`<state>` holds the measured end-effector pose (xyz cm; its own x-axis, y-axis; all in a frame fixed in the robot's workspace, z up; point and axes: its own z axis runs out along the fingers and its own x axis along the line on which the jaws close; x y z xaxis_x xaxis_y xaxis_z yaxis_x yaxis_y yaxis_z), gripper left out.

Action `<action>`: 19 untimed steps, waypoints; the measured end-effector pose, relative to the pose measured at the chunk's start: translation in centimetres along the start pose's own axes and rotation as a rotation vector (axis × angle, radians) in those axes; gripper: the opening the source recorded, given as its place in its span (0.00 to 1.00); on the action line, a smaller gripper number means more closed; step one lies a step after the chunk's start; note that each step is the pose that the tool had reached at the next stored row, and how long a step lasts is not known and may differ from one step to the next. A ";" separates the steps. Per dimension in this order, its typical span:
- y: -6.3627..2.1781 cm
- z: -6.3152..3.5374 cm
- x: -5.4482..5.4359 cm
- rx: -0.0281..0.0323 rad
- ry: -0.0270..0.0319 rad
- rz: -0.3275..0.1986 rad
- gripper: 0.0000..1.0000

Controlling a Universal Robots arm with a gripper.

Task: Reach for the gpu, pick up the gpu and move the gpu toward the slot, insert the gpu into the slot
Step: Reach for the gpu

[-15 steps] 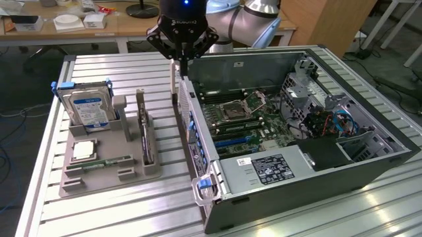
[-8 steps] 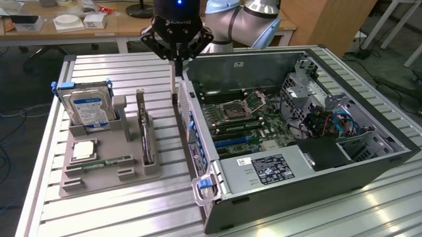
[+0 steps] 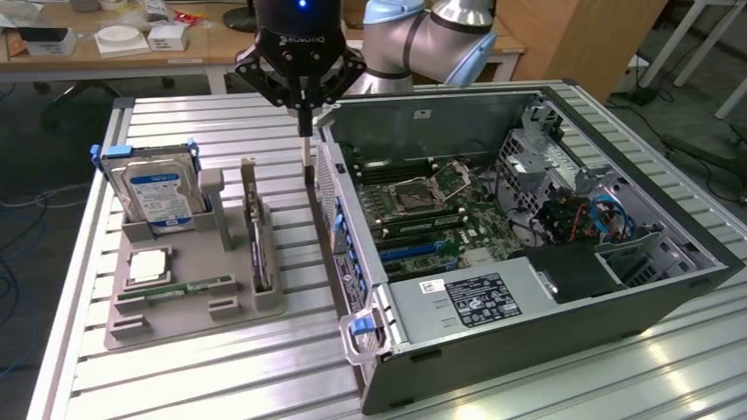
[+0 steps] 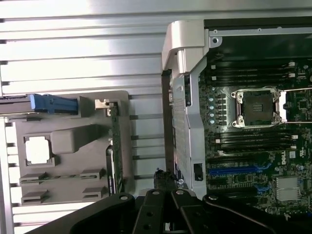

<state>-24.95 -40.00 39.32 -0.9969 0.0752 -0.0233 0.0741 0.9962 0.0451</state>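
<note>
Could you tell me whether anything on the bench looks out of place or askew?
Nothing stands out. The thin dark gpu card stands upright in the grey plastic tray, untouched, and the black gripper hangs with jaws shut above the gap between that tray and the open metal computer case.

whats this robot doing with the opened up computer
A robot arm is meant to fit a graphics card into the open computer case. Its gripper is shut and empty, hanging between the gray parts holder and the case wall. The graphics card stands on edge in the holder, not yet picked up. The blue slot on the motherboard has nothing in it.
</note>
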 end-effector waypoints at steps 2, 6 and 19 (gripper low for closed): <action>-0.03 -0.01 0.3 0.0000 -0.0001 0.000 0.10; -0.10 -0.02 1.0 0.0000 0.0000 0.000 0.10; -0.33 -0.07 3.6 -0.0001 -0.0001 0.000 0.10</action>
<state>-28.53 -40.06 39.30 -0.9969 0.0754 -0.0234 0.0743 0.9962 0.0451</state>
